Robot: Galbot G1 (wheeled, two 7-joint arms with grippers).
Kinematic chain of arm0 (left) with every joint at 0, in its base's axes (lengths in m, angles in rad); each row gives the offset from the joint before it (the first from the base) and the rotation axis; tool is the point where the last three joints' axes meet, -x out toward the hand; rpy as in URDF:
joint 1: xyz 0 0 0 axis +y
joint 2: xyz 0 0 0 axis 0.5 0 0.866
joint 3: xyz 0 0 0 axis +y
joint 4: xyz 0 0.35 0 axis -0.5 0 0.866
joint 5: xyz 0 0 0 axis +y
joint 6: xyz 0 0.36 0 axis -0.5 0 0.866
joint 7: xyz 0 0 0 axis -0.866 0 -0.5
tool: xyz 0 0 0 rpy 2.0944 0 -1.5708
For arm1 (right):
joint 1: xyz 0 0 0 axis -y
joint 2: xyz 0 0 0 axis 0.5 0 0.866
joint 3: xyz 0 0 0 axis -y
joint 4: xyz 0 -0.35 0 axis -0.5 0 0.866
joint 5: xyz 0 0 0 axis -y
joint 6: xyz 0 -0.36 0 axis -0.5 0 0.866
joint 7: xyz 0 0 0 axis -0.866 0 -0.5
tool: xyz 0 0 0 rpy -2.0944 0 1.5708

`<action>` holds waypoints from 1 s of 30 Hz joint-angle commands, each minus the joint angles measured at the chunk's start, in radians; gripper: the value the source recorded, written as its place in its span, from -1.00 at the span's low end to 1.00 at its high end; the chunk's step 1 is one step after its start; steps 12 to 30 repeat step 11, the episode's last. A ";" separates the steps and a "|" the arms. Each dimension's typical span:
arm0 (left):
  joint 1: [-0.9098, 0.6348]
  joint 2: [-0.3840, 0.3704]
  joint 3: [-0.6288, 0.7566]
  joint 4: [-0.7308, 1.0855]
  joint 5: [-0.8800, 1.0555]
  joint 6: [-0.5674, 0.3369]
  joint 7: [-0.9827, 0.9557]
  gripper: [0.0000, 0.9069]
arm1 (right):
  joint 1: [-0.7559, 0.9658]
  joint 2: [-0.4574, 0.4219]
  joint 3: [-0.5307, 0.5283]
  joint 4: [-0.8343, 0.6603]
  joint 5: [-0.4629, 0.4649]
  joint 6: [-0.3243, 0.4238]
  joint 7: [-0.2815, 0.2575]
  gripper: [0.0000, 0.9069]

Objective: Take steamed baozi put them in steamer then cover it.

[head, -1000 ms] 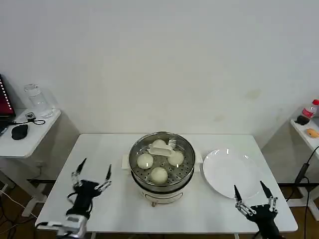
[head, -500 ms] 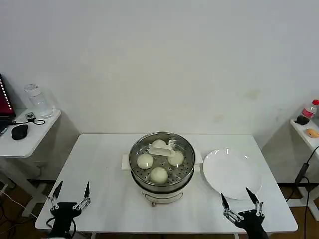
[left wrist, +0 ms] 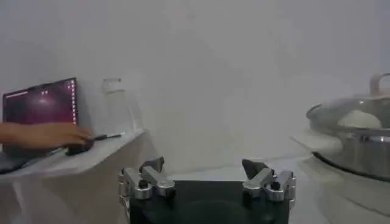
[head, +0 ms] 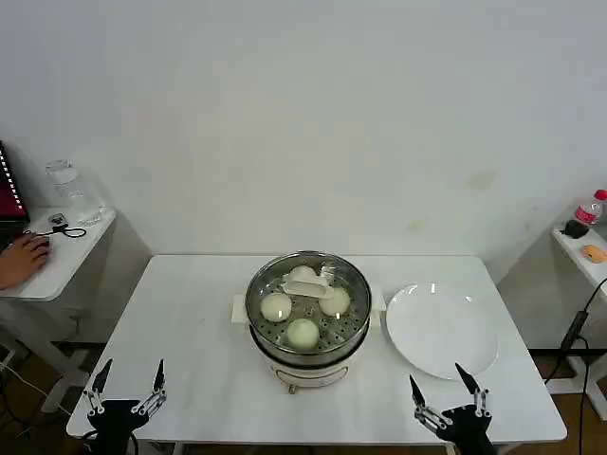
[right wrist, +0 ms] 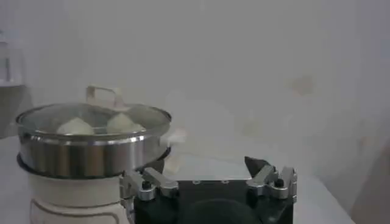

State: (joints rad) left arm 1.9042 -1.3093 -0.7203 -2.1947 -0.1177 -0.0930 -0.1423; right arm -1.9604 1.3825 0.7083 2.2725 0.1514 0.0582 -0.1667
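The steel steamer (head: pixel 261 327) stands mid-table with several cream-white baozi (head: pixel 303 333) on its perforated tray. The glass cover (head: pixel 353 284) with its white handle (head: pixel 311 285) sits on top of it. My left gripper (head: pixel 126 391) hovers open and empty over the table's front left edge. Over the front right edge my right gripper (head: pixel 446 397) is likewise open, holding nothing. The right wrist view shows the covered steamer (right wrist: pixel 85 153) close by, beyond the open gripper (right wrist: pixel 209 175). From the left wrist, the steamer (left wrist: pixel 356 145) is to one side of the open gripper (left wrist: pixel 206 172).
An empty white plate (head: pixel 441 330) lies to the right of the steamer. A side table (head: pixel 52 261) at the left holds a glass jar (head: pixel 72 192), a mouse and a person's hand (head: pixel 21 261). Another small table (head: pixel 583 248) with a bottle stands at the right.
Both grippers have drawn back toward the front edge of the table, still open. A person's hand has come onto the mouse on the left side table.
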 commanded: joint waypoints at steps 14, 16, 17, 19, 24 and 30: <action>0.038 -0.007 0.007 -0.007 0.034 0.027 0.020 1.00 | -0.012 -0.006 -0.033 0.015 0.002 -0.052 0.027 1.00; 0.038 -0.007 0.007 -0.007 0.034 0.027 0.020 1.00 | -0.012 -0.006 -0.033 0.015 0.002 -0.052 0.027 1.00; 0.038 -0.007 0.007 -0.007 0.034 0.027 0.020 1.00 | -0.012 -0.006 -0.033 0.015 0.002 -0.052 0.027 1.00; 0.038 -0.007 0.007 -0.007 0.034 0.027 0.020 1.00 | -0.012 -0.006 -0.033 0.015 0.002 -0.052 0.027 1.00; 0.038 -0.007 0.007 -0.007 0.034 0.027 0.020 1.00 | -0.012 -0.006 -0.033 0.015 0.002 -0.052 0.027 1.00; 0.038 -0.007 0.007 -0.007 0.034 0.027 0.020 1.00 | -0.012 -0.006 -0.033 0.015 0.002 -0.052 0.027 1.00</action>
